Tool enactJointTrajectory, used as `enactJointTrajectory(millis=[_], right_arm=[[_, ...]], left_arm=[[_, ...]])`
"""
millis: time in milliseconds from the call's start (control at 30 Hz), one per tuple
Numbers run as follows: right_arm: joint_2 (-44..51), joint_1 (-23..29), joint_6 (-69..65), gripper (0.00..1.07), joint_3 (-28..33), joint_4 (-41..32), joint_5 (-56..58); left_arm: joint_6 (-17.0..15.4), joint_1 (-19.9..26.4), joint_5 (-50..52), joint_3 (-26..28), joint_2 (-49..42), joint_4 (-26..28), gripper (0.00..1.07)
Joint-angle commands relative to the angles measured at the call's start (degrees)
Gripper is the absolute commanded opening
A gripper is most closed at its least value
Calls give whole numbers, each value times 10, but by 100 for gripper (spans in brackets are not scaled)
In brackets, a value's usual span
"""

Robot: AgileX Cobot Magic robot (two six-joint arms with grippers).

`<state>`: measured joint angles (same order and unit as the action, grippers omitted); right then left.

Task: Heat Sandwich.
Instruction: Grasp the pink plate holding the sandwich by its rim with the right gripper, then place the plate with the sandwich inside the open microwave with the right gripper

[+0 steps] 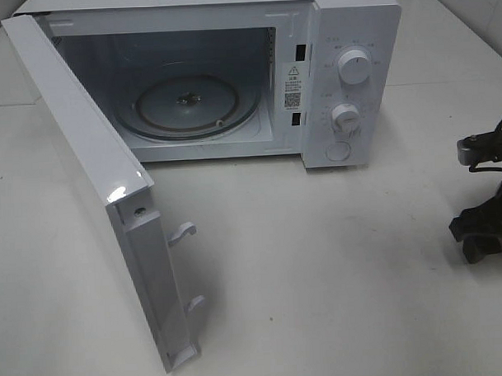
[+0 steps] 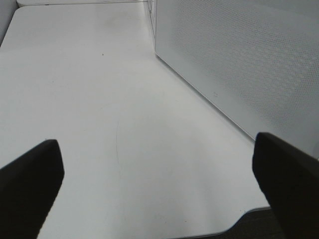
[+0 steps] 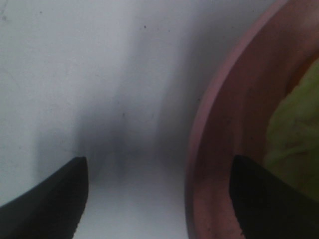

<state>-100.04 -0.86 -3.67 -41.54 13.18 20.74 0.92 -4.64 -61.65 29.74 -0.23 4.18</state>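
In the right wrist view the sandwich (image 3: pixel 296 129) shows as a yellow-green edge on a round pink plate (image 3: pixel 234 109). My right gripper (image 3: pixel 158 164) is open and low over the table. The plate's rim lies between its jaws: one finger (image 3: pixel 259 194) is over the plate, the other (image 3: pixel 50 199) over the table. In the high view only the right arm (image 1: pixel 482 225) shows at the right edge; plate and sandwich are out of frame there. My left gripper (image 2: pixel 154 149) is open and empty above the table, and is outside the high view.
The white microwave (image 1: pixel 346 69) stands at the back with its door (image 1: pixel 94 185) swung open to the left. Its glass turntable (image 1: pixel 190 103) is bare. The left wrist view shows the door's dotted outer face (image 2: pixel 239 64) close by, and the table edge (image 2: pixel 219 231).
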Motion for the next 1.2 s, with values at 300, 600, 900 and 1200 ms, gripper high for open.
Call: enactJointTrajectory(millis=[300,600,900,1200], right_arm=[[-1,-3,-46,12,-3,53,22],[-1,-5,-48,0,-3,61,22],[1,-3,-48,0,-11,78,48],[5,-1,-50,0,-20,78,77]], left_arm=[[-2,-4,2,-1,-10,1,98],[-2,-4,2,-1,-10,1,98],[-2,-4,2,-1,-10,1,98],[-2,-4,2,-1,-10,1,98]])
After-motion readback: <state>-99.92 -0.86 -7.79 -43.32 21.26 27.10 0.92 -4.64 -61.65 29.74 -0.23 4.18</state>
